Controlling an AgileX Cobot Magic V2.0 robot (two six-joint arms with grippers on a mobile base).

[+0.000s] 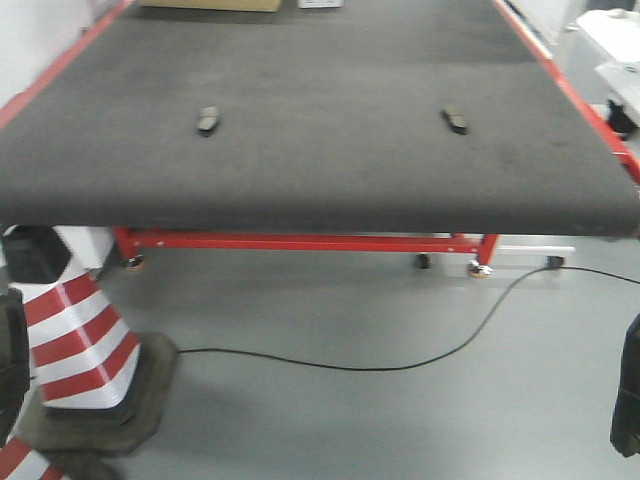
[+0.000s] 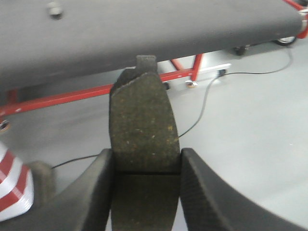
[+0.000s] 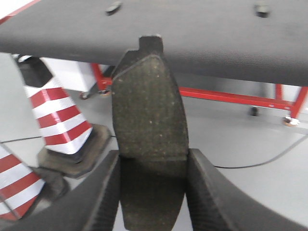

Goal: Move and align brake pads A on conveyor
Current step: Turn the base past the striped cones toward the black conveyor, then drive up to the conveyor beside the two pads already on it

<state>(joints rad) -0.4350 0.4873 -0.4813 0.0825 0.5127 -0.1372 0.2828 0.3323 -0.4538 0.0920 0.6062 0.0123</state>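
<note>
Left gripper [image 2: 147, 163]: pinching a brake pad [image 2: 142, 120], off the belt.
Right gripper [image 3: 153, 168]: pinching another pad [image 3: 151, 115], likewise short of the conveyor [image 1: 330, 150].
On belt: pads at 10 o'clock [image 1: 207, 120] and 2 o'clock [image 1: 454, 119], well apart.
Progress: roughly half; two placements and alignment left.

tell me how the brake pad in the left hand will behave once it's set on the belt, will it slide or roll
The brake pad looks flat and rigid, so it probably won't roll or flop. Its gritty face and the rough conveyor suggest it stays put rather than slides. The left hand grips it by the edges, so it may pivot slightly on release.
</note>
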